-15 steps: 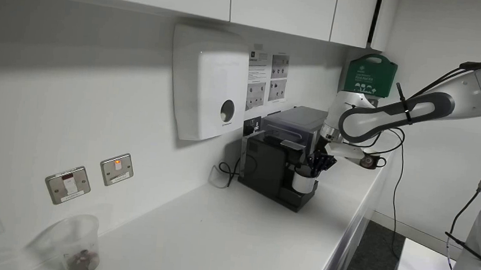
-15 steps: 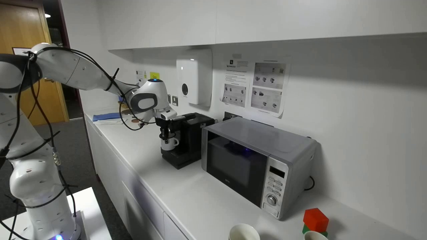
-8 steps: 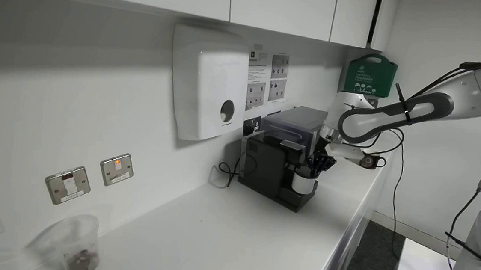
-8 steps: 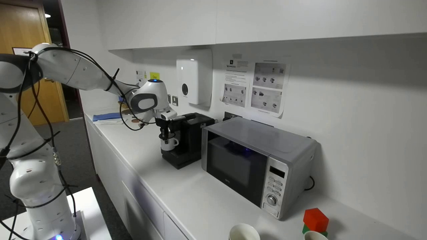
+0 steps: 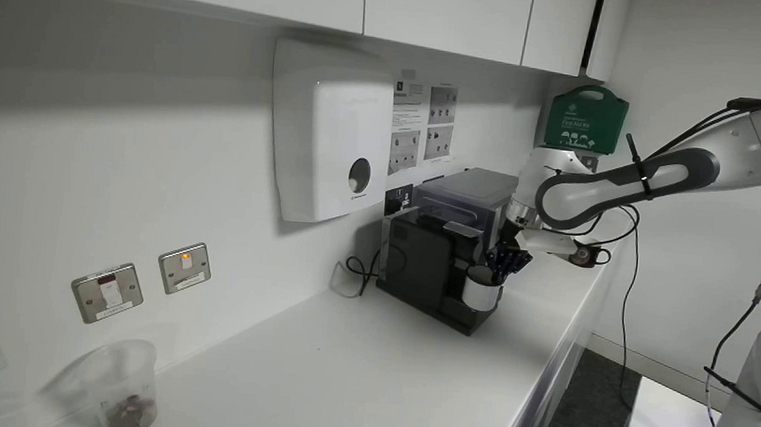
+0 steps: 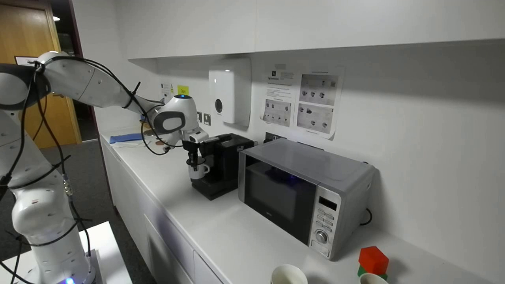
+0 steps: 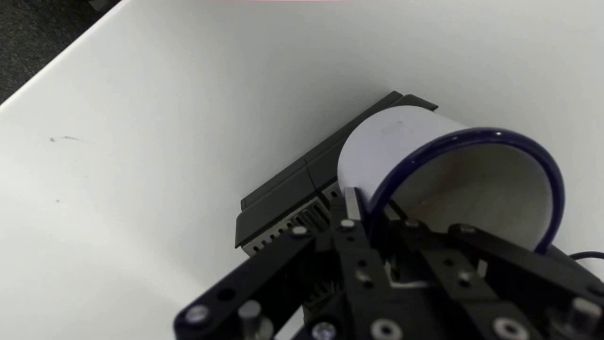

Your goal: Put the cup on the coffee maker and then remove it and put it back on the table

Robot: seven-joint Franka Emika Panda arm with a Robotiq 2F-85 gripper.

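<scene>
While gripping the cup [image 7: 391,146] by its dark blue rim, have the pincer [image 7: 370,215] closed firmly on it, with one of the fingers [image 7: 351,203] outside and the opposite tip inside. Am holding the cup roughly upright at the front of the coffee maker [image 5: 417,264], over the forward part of its black base [image 7: 278,203]. Cannot tell about contact between cup bottom and base. Can see the handle [image 6: 206,169] in an exterior view, on the side toward the microwave [image 6: 307,189]. Have the white arm [image 5: 600,187] stretched over the edge of the counter [image 5: 341,373].

Can see, on the wall [image 5: 177,123], a white dispenser box [image 5: 346,136], printed sheets [image 6: 317,103] and two metal switch plates [image 5: 185,268], with an orange light lit on one. Below these plates, well apart from the coffee maker, can make out a clear plastic container [image 5: 126,387] with small brownish pieces at its bottom. Toward the far end, notice a green first aid kit [image 5: 586,121] and, lower, a dark mug [image 5: 582,255]. Can also see, in an exterior view, a red block [image 6: 373,260] above a green piece [image 6: 367,273], near two pale vessels [image 6: 289,275], both cut off by the lower edge.
</scene>
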